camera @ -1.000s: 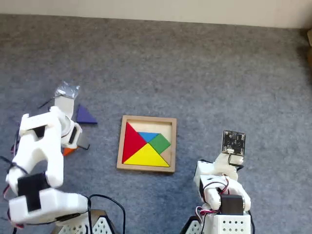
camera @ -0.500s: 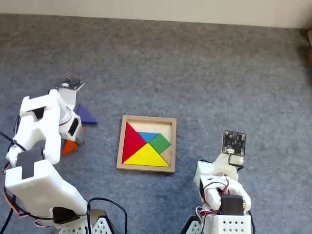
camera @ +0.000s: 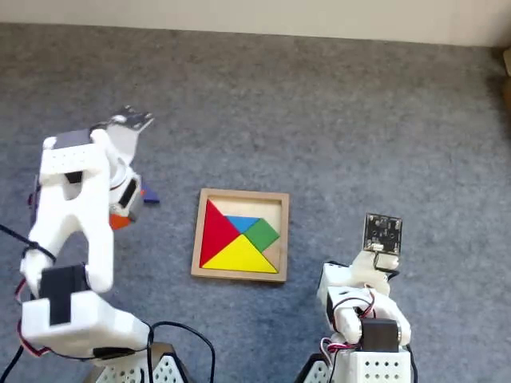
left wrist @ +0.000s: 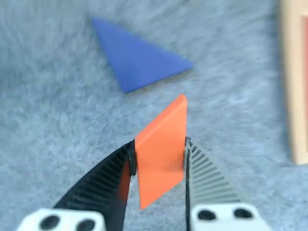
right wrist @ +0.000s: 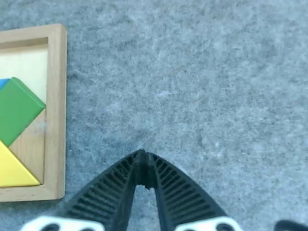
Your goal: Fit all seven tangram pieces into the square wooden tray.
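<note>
The left gripper (left wrist: 160,143) pinches the flat orange parallelogram piece (left wrist: 161,159), near the dark blue triangular piece (left wrist: 137,60) and well apart from the square wooden tray (camera: 240,196). The carry step is judged in hand, and it next requires transport to the tray's bare gap. The right gripper (right wrist: 144,163) sits pressed together, empty, beside the tray. Since the earlier frames the left arm has swung farther up the table, taking the orange piece with it.

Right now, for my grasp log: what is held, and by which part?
The left hand grips the orange piece by its long edges; the right hand holds nothing.
</note>
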